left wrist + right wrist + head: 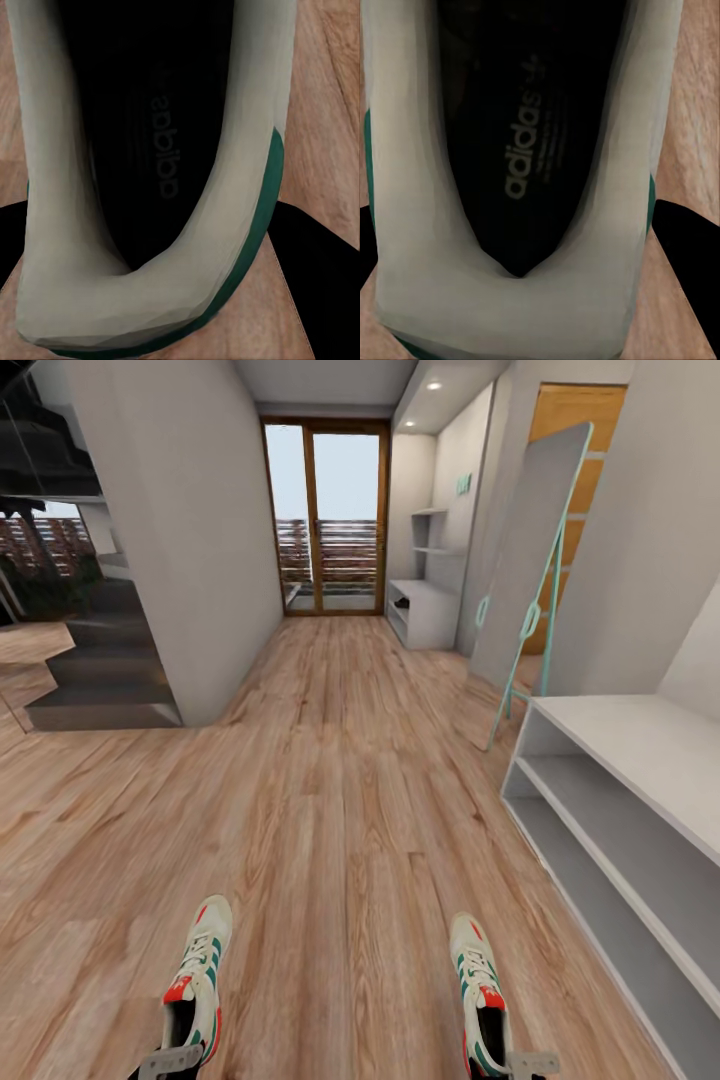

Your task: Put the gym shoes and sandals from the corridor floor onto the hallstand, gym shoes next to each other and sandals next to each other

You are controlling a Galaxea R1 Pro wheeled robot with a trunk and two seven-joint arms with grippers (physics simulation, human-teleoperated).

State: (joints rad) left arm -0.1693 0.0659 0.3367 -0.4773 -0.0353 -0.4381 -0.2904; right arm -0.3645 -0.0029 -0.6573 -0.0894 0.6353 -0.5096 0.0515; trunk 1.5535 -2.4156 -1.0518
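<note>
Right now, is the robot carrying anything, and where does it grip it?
Each gripper appears to hold one gym shoe by its heel: left gripper, left shoe; right gripper, right shoe.

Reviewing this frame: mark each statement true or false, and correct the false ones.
1. A sneaker shows at each lower corner of the head view. True: left sneaker, right sneaker.
2. Both sneakers sit on the rack's top. False: the rack bears no shoes on its visible part; the sneakers are at the tools, over the floor.
3. The rack stands to the robot's right. True.
4. The sneakers touch each other. False: they are well apart.
5. The left wrist view looks into a sneaker's dark inside. True.
</note>
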